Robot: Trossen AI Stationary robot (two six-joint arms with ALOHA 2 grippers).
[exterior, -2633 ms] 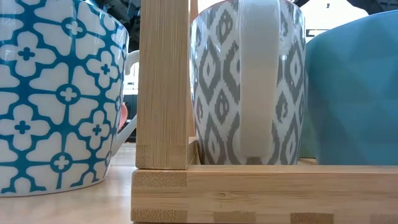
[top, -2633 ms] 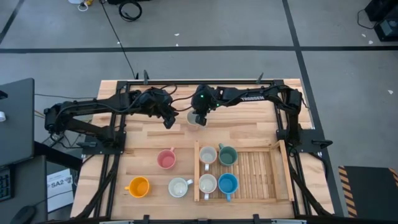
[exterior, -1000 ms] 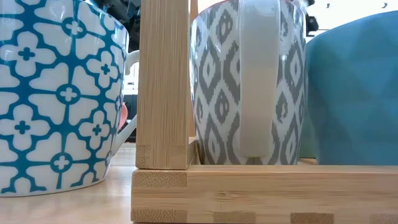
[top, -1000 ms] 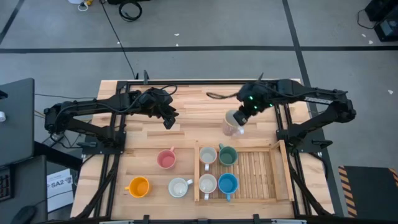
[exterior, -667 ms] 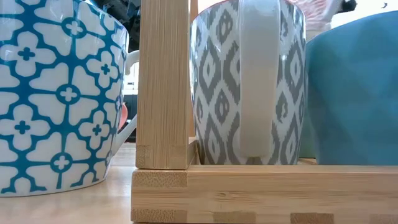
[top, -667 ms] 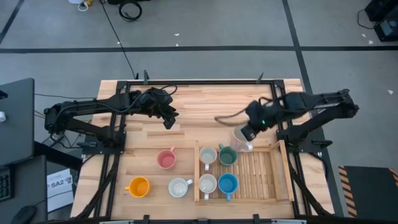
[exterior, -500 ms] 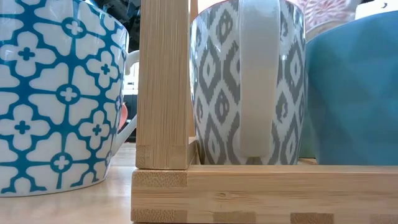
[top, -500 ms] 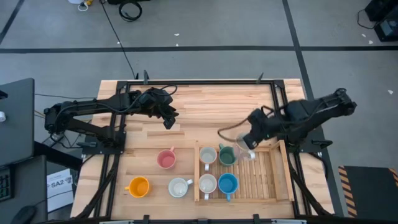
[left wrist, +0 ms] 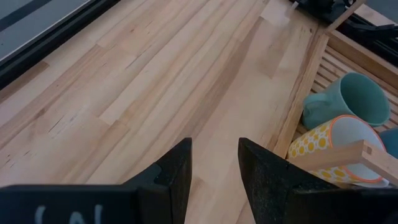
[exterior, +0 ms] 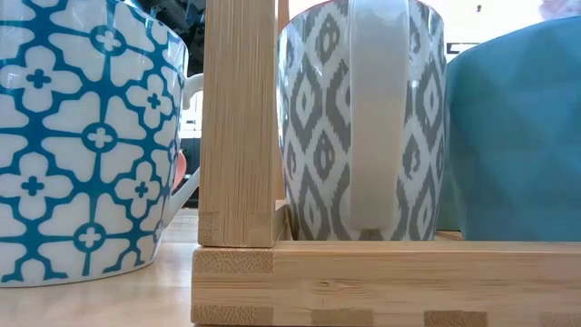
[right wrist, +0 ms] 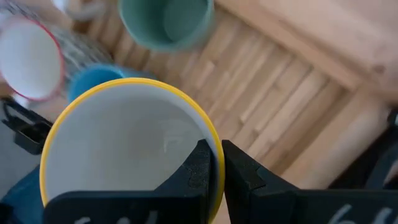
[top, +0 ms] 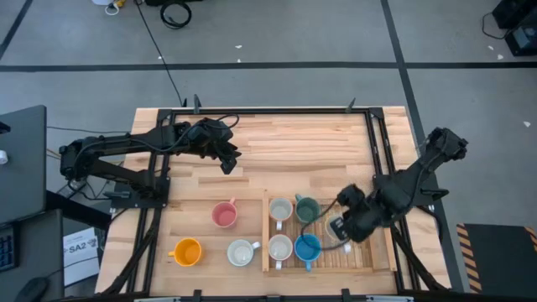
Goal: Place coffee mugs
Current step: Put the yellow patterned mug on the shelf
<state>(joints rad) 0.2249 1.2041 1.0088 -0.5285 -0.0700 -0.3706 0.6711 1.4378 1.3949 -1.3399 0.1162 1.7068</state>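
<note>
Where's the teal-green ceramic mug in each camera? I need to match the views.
High view: the teal-green ceramic mug sits in the slatted bamboo tray, above the blue mug in the picture.
Low view: just a sliver, between the grey-patterned mug and the blue mug.
Left wrist view: the mug, just inside the tray's rail.
Right wrist view: the mug, beyond the yellow-rimmed mug the right gripper pinches.
Shared landmark: the bamboo tray.

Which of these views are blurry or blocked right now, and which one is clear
Right wrist view: soft with blur, the yellow-rimmed mug in the right hand filling it. Low view: blocked by close mugs and the bamboo tray. Left wrist view: sharp on the table.
</note>
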